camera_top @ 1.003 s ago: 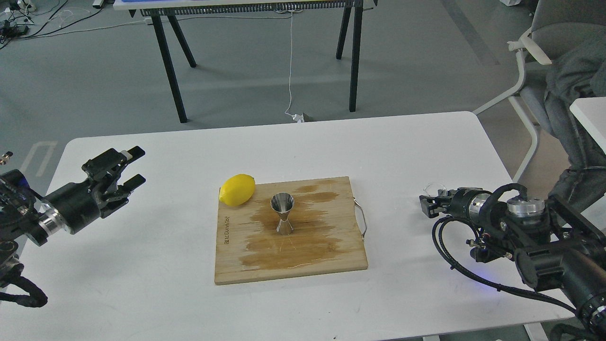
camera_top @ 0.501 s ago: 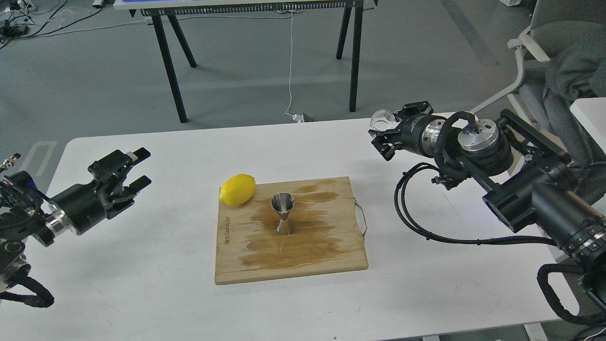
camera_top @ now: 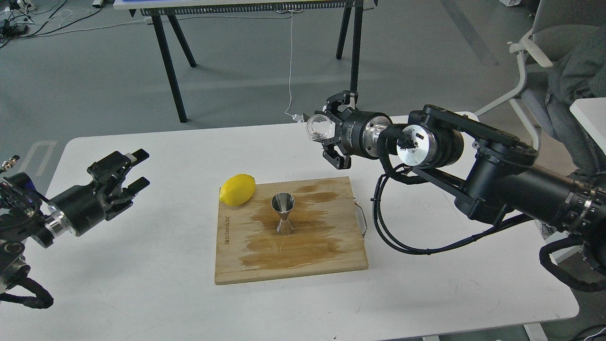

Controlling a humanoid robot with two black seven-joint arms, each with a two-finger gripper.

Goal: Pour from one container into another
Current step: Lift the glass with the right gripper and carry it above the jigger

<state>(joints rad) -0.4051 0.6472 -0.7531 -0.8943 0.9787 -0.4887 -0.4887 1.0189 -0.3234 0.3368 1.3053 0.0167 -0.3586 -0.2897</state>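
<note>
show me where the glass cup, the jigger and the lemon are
glass cup point(camera_top: 318, 128): head view, on its round clear face.
jigger point(camera_top: 283, 203): head view, on its upper cone.
lemon point(camera_top: 237, 190): head view, on its yellow middle.

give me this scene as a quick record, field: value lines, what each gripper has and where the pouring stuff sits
right gripper: shut on the glass cup, held in the air beyond the far edge of the cutting board, its mouth turned toward the camera
left gripper: open, holding nothing, above the table's left side
jigger: upright near the middle of the board, open mouth up
lemon: at the board's far left corner
board surface: dark wet-looking stains around the jigger
table: white
pour: not begun, cup not over the jigger
</note>
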